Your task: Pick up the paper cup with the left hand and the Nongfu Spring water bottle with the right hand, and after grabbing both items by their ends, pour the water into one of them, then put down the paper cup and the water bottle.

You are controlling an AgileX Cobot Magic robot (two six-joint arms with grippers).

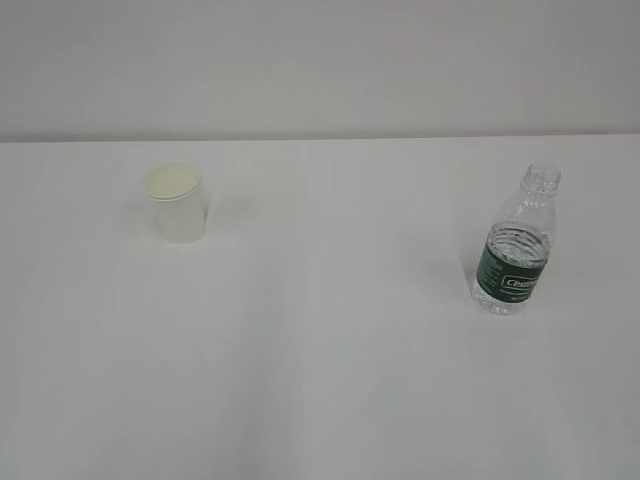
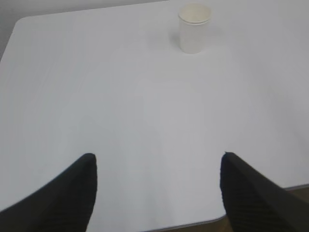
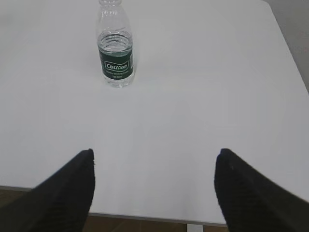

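Observation:
The paper cup [image 1: 178,203] stands upright on the white table at the left; the left wrist view shows the paper cup [image 2: 194,28] far ahead, slightly right of centre. The C'estbon water bottle [image 1: 517,245] stands upright and uncapped at the right, with water up to its shoulder; in the right wrist view the bottle [image 3: 115,46] is far ahead and left of centre. My left gripper [image 2: 158,157] is open above the table's near edge, nothing between its fingers. My right gripper [image 3: 154,153] is open too, also empty. Neither arm shows in the exterior view.
The white table [image 1: 320,350] runs back to a pale wall. Its near edge [image 3: 145,217] and right edge show in the right wrist view, its rounded far left corner [image 2: 21,21] in the left wrist view.

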